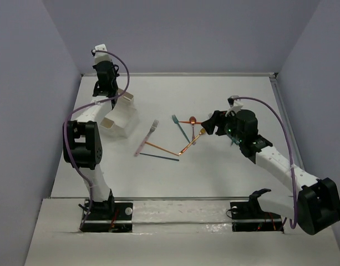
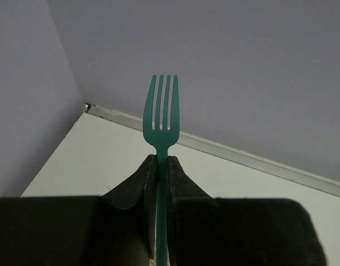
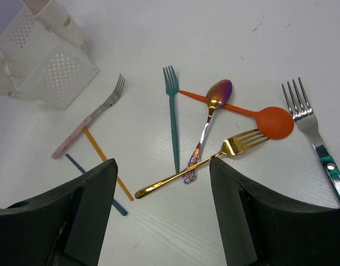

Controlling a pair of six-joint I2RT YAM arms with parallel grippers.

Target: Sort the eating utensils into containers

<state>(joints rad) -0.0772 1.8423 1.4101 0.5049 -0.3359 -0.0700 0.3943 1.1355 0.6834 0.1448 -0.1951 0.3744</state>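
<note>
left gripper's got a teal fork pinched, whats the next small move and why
Probably ease the left gripper down over the containers, and only then open it. Its jaws are shut on the teal fork, tines up, and the top view puts that wrist right by them, so a short lowering should line up the drop.

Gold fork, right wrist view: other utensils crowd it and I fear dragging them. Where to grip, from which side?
Probably the bare handle end of the gold fork, from above, jaws across it. It lies flat; the iridescent spoon meets its mid-handle and the orange spoon sits by its tines.
</note>
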